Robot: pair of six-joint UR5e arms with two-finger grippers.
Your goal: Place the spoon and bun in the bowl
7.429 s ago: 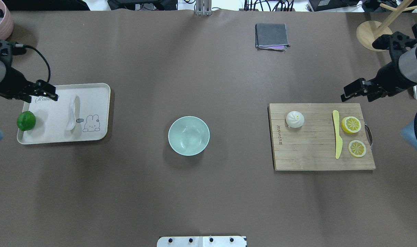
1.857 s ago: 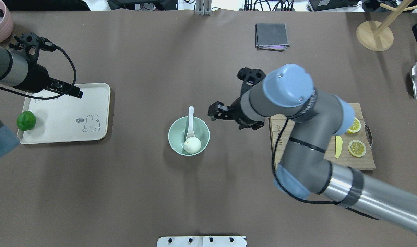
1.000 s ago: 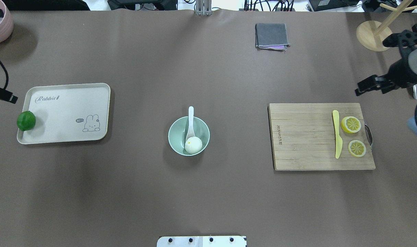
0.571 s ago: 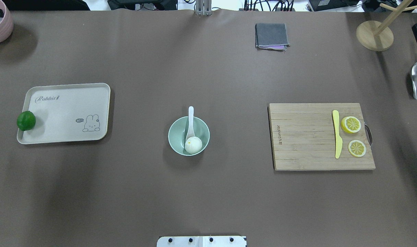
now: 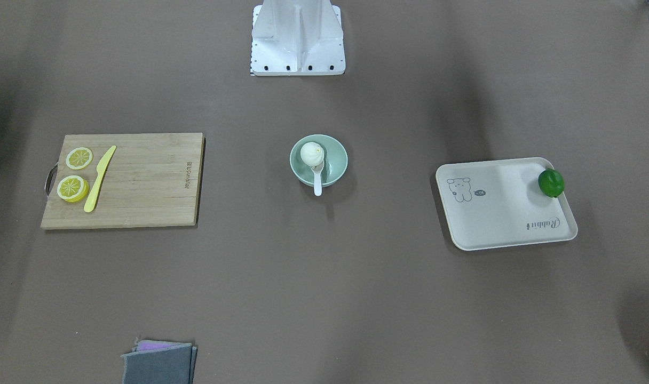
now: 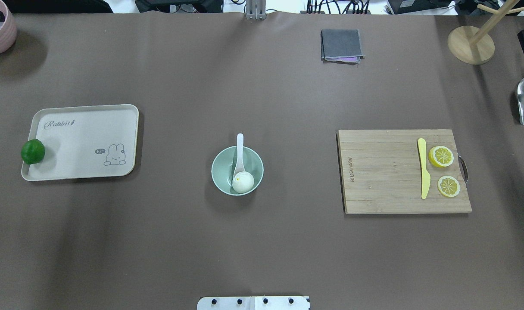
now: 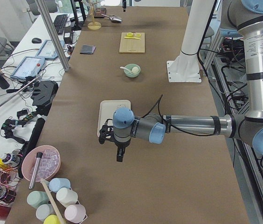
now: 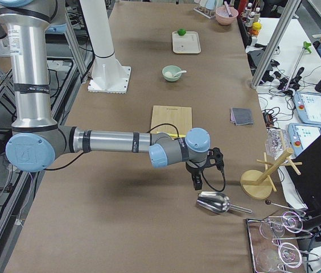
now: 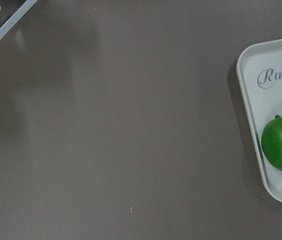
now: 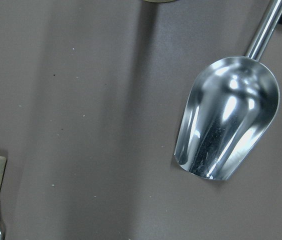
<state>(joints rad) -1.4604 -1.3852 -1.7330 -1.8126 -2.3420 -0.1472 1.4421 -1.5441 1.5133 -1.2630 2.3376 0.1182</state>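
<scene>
The pale mint-green bowl (image 6: 221,172) stands at the table's middle, also in the front-facing view (image 5: 336,160). The white bun (image 6: 243,181) lies inside it. The white spoon (image 6: 239,148) rests with its scoop in the bowl and its handle over the far rim. Neither gripper shows in the overhead view. The left gripper (image 7: 118,156) hangs over the table beyond the tray's outer end; I cannot tell if it is open or shut. The right gripper (image 8: 196,183) hangs near the metal scoop, past the cutting board; I cannot tell its state either.
A cream tray (image 6: 81,129) with a green fruit (image 6: 32,151) lies on the left. A wooden cutting board (image 6: 382,172) holds a yellow knife (image 6: 423,168) and two lemon slices (image 6: 441,156). A metal scoop (image 10: 228,117), a grey cloth (image 6: 341,45) and a wooden stand (image 6: 470,44) lie farther off.
The spoon has left the tray and the bun the board; both now lie in the bowl. Both arms have drawn back out of the overhead view. Nothing on the table has moved in the last half second.
</scene>
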